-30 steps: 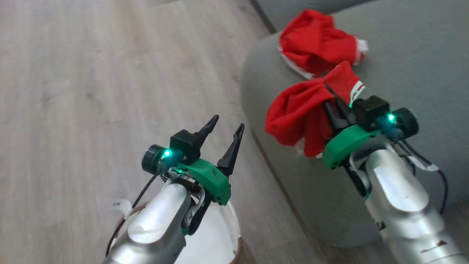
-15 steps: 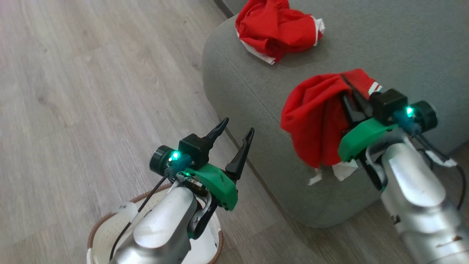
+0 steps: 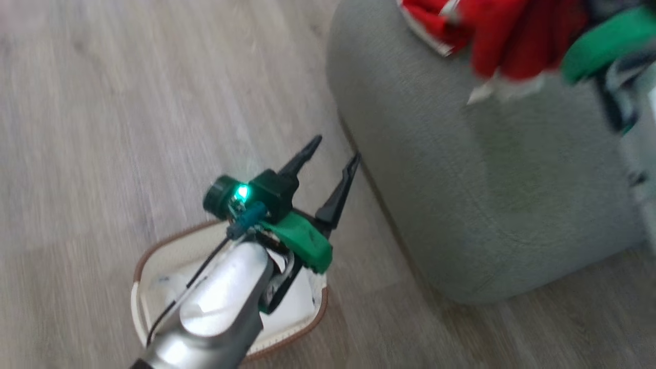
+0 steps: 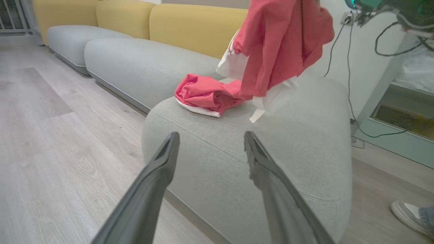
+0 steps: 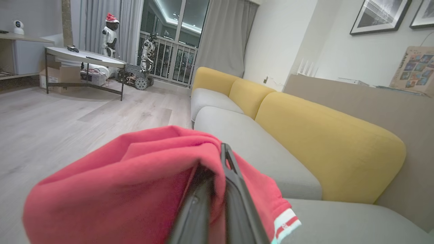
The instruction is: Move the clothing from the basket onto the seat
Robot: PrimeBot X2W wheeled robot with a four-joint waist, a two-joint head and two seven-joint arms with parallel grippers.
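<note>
My right gripper point(image 5: 222, 154) is shut on a red piece of clothing point(image 5: 129, 189) with red-and-white stripe trim. In the left wrist view that garment point(image 4: 281, 47) hangs in the air above the grey seat point(image 4: 298, 159). A second red garment point(image 4: 205, 95) lies crumpled on the seat's far left corner. In the head view both red pieces point(image 3: 505, 36) blur together at the top right over the seat point(image 3: 461, 179). My left gripper point(image 3: 336, 148) stands open and empty above the floor just past the basket point(image 3: 154, 245), beside the seat's edge. A white liner point(image 3: 289, 312) shows inside the basket.
Yellow backrests point(image 5: 325, 142) and more grey cushions point(image 4: 135, 64) run along the sofa. Wood floor point(image 3: 128, 102) lies to the left of the seat. A person's shoe point(image 4: 407, 213) is on the floor right of the seat. A low table point(image 5: 84, 59) stands far off.
The head camera has swung, so the whole picture shifted. My right gripper has carried its red garment farther over the seat, close to the lying one. The left gripper stays open over the floor just past the basket.
</note>
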